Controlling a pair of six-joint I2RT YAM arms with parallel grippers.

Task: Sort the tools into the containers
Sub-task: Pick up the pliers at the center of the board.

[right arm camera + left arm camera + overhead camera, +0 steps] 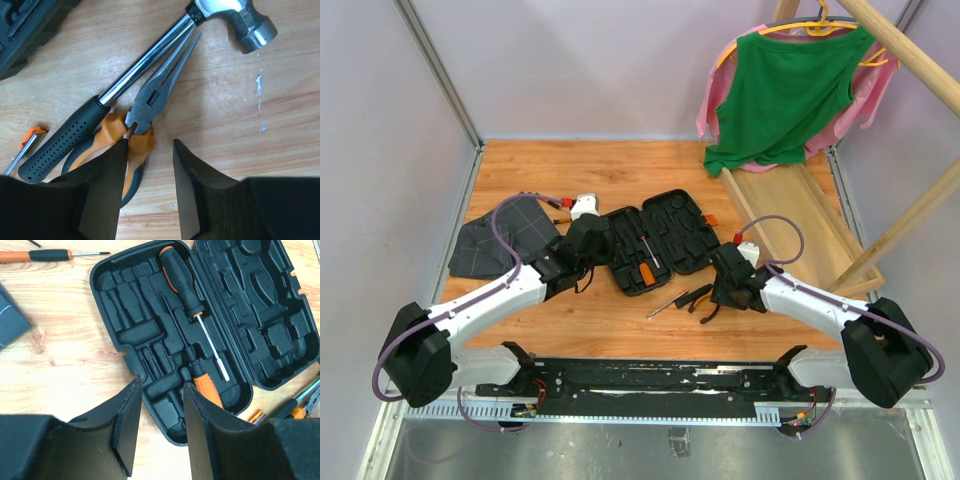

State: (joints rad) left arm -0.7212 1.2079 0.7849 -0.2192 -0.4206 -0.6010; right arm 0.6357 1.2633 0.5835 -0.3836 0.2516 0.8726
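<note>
Seeing my left gripper (161, 390) half open and empty above the open tool case (125, 315), which holds two screwdrivers (182, 277); my right gripper (150, 145), jaws likewise apart, hangs over the pliers (150, 95) lying against the hammer (145, 60) on the worktop (225, 100)

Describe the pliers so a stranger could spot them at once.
Find the open black case in the middle. Just off its right near corner, the pliers lie alongside the hammer. Unlike its single black grip, they have two orange-and-dark handles and a long pointed nose.
</note>
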